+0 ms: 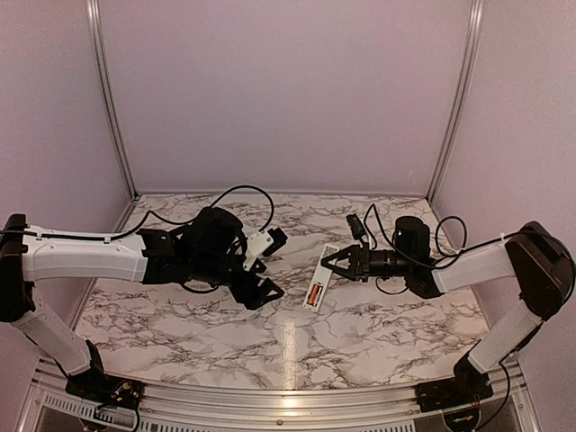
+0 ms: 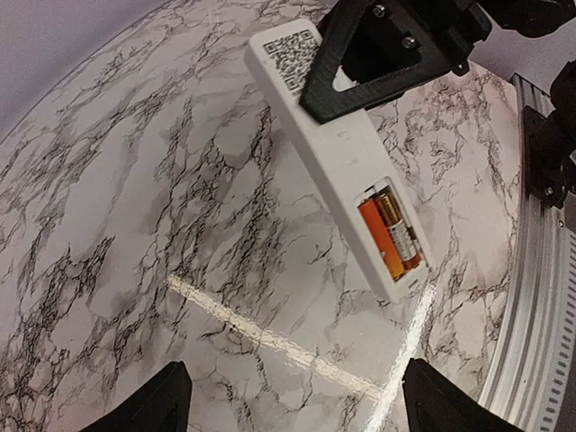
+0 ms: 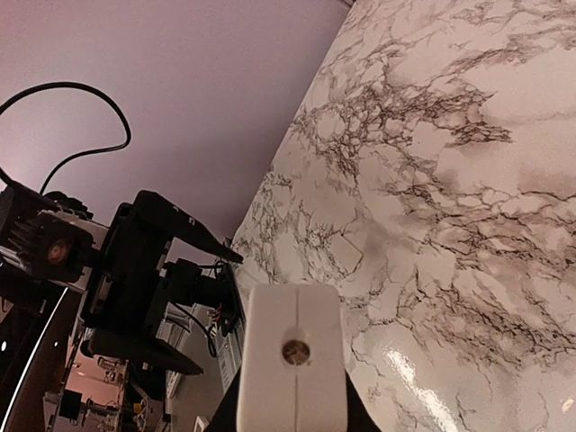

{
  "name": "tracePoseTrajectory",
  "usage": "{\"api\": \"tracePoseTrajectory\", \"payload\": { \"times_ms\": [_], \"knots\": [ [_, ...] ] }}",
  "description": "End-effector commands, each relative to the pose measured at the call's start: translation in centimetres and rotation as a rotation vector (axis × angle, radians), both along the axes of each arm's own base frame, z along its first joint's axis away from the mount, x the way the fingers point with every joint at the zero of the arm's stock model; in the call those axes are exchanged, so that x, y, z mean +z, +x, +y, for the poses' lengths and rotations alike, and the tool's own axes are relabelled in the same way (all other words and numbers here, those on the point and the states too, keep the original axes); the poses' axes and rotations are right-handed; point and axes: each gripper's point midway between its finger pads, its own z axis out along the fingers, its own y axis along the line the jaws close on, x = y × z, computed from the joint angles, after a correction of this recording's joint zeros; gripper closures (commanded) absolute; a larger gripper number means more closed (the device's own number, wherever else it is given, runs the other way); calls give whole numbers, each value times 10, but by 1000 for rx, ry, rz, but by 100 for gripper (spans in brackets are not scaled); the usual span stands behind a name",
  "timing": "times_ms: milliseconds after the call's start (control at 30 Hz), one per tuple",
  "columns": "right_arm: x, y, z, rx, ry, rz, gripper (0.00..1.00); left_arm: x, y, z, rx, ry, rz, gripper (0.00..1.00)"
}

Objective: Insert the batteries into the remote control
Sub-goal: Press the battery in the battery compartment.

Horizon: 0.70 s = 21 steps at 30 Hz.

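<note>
Remote control, batteries seated, sits clamped in right claw.

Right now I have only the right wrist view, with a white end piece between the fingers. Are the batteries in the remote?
Observer: Yes. The left wrist view shows both batteries lying side by side in the open back of the remote control.
Operator: Where is it being held?
Observer: The right gripper clamps the end with the printed code, opposite the batteries.
Operator: Is anything covering them?
Observer: No, they lie exposed.
Operator: And the other arm?
Observer: The left gripper is open and clear of the remote control.
</note>
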Motion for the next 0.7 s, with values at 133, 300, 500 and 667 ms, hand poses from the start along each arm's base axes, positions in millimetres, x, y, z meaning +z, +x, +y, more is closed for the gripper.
{"api": "tracePoseTrajectory", "payload": {
  "times_ms": [133, 300, 500, 667],
  "knots": [
    [9, 9, 5, -71, 21, -19, 100, 33, 5, -76, 92, -213, 43, 12],
    [12, 7, 9, -84, 19, -23, 100, 20, 14, -89, 150, -163, 26, 11],
    [17, 5, 11, -84, 26, -33, 100, 5, 20, -90, 186, -98, 32, 19],
    [24, -4, 13, -38, 50, -65, 100, 17, -6, -80, 41, -211, 122, 21]
  ]
}}
